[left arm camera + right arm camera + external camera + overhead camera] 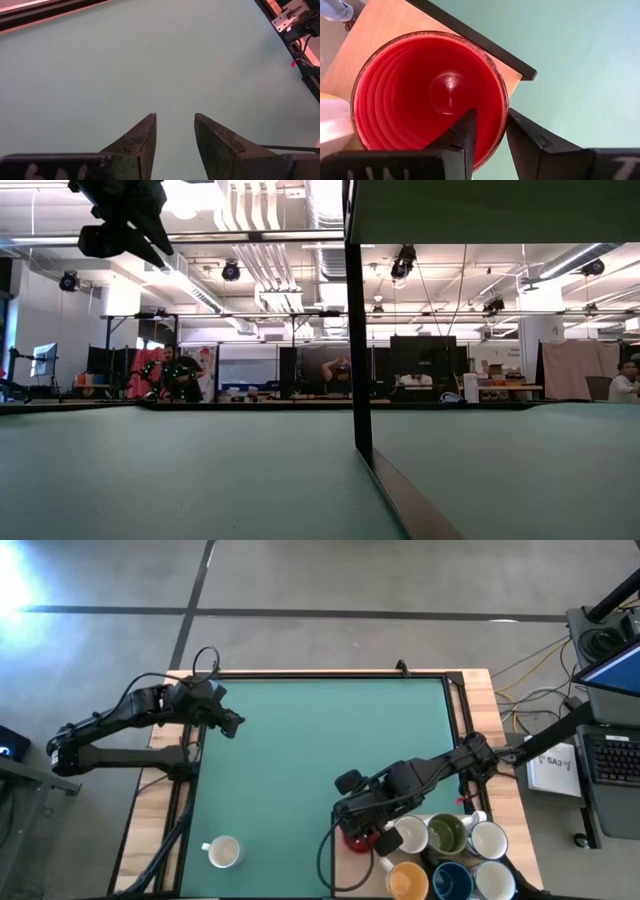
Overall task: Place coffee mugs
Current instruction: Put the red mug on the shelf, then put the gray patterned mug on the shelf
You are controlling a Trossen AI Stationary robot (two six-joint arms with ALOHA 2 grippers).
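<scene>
Green table mat [300,760] (wooden edges); laptop [612,755]

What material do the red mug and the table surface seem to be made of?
The red mug, whose rim the right gripper straddles, looks like glazed ceramic: its inside is glossy, with a highlight and fine concentric rings. The table surface looks like a matte teal mat, showing no reflections; whether it is rubber or fabric is unclear.

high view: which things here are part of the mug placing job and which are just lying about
Part of the job:
- lone white mug on the green mat
- red mug, its wall between the right gripper fingers
- clustered mugs: white, olive-green inside, white, orange, dark blue, white

Lying about:
- laptop
- keyboard
- cables
</scene>
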